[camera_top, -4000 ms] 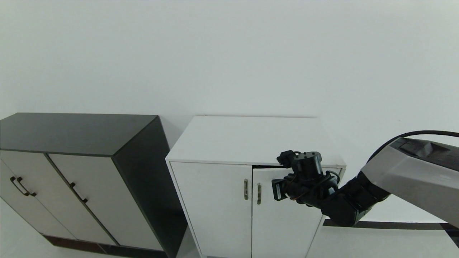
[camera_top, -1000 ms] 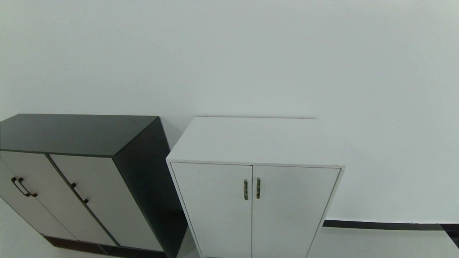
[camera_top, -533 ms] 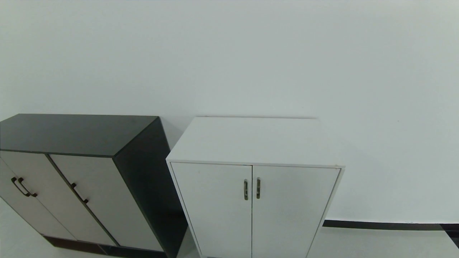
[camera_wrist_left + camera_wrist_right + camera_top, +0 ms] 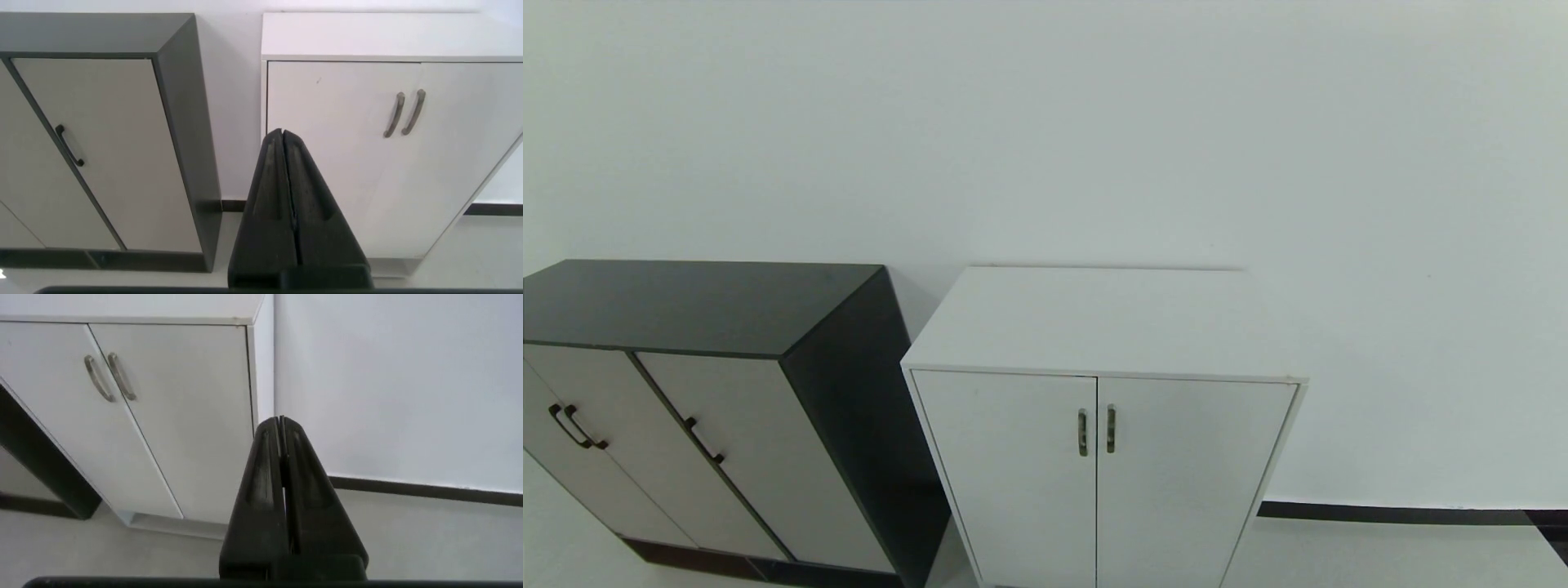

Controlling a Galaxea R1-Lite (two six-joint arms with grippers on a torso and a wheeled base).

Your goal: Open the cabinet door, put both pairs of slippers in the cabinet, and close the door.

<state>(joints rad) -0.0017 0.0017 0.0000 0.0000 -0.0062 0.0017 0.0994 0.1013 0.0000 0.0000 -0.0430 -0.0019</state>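
The white cabinet (image 4: 1103, 327) stands against the wall with both doors shut and two metal handles (image 4: 1096, 430) side by side at the middle. In the left wrist view my left gripper (image 4: 283, 140) is shut and empty, held back from the white cabinet (image 4: 368, 147), pointing at its left door. In the right wrist view my right gripper (image 4: 280, 426) is shut and empty, off the right front corner of the white cabinet (image 4: 180, 416). Its handles (image 4: 110, 377) sit well away from the fingertips.
A black cabinet (image 4: 711, 384) with pale doors and dark handles stands close beside the white one on the left. A dark baseboard strip (image 4: 1405, 514) runs along the wall to the right, above open pale floor (image 4: 425, 539).
Four seconds ago my right arm was at the white cabinet's right door, which stood slightly ajar. The arm has since left the head view and the door is shut. Nothing differs over the last second.
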